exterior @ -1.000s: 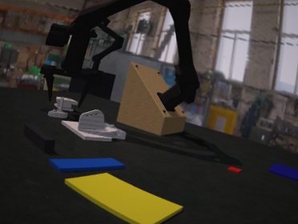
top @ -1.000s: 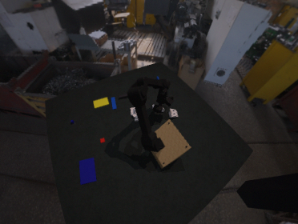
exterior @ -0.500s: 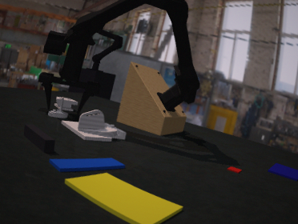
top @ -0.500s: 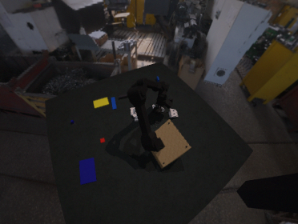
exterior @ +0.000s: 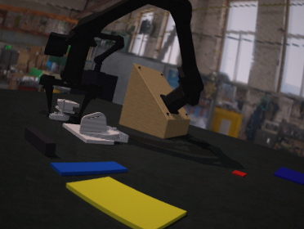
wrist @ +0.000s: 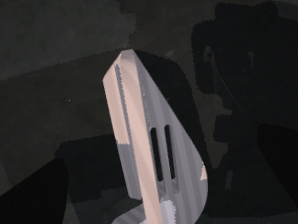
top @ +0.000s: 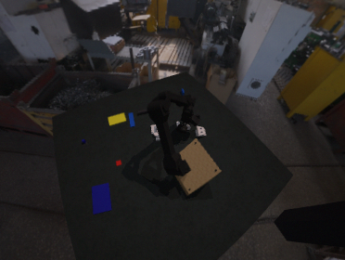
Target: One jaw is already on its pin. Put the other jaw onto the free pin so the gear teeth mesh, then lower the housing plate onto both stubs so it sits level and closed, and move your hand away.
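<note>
My gripper is open, its fingers low on either side of a loose white jaw. In the wrist view the jaw has two dark slots and a pointed far end; its near end is cut off by the frame. Nothing is gripped. The white base lies beside the gripper, with the other jaw upright on it. Its pins cannot be made out. Another white piece with dark marks, possibly the housing plate, lies on the gripper's other side in the top view.
A wooden wedge block stands near the arm. A dark bar, a blue strip and a yellow plate lie past the base. A red square and a dark blue plate lie farther off.
</note>
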{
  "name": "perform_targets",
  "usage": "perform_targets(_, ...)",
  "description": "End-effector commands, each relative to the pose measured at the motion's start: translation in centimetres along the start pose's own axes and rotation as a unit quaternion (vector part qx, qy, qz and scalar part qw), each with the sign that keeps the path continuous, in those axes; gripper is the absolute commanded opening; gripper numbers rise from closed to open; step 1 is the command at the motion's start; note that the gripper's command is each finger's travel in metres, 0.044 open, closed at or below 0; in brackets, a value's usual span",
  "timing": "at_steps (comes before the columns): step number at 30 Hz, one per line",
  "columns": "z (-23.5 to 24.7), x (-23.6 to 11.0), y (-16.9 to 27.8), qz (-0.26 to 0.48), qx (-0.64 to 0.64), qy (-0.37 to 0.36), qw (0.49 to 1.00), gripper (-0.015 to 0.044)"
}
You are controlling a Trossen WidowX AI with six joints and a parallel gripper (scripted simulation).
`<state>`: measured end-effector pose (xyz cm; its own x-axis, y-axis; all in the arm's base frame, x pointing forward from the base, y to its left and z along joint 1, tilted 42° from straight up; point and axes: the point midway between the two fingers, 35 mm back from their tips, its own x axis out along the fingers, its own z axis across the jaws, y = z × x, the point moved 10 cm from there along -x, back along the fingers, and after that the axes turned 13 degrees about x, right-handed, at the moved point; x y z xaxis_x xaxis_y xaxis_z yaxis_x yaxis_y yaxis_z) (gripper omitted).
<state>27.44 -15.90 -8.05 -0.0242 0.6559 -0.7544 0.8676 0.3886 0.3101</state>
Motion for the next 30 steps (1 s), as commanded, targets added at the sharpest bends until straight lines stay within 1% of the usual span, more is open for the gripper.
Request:
perform_targets(1, 0.0, 0.02, 0.01, 0.002, 0.002, 0.0, 1.0, 0.044)
perform_targets(6, 0.0, 0.02, 0.01, 0.002, 0.002, 0.0, 1.0, 0.044)
perform_targets(17, 0.0, 0.0, 0.0, 0.0, 0.0, 0.0, 1.0, 0.0151)
perform_targets(20, 0.0, 0.0, 0.0, 0.0, 0.0, 0.0, 1.0, 0.0134)
perform_targets(30, 0.0, 0.0, 0.0, 0.0, 0.0, 0.0, 1.0, 0.0134)
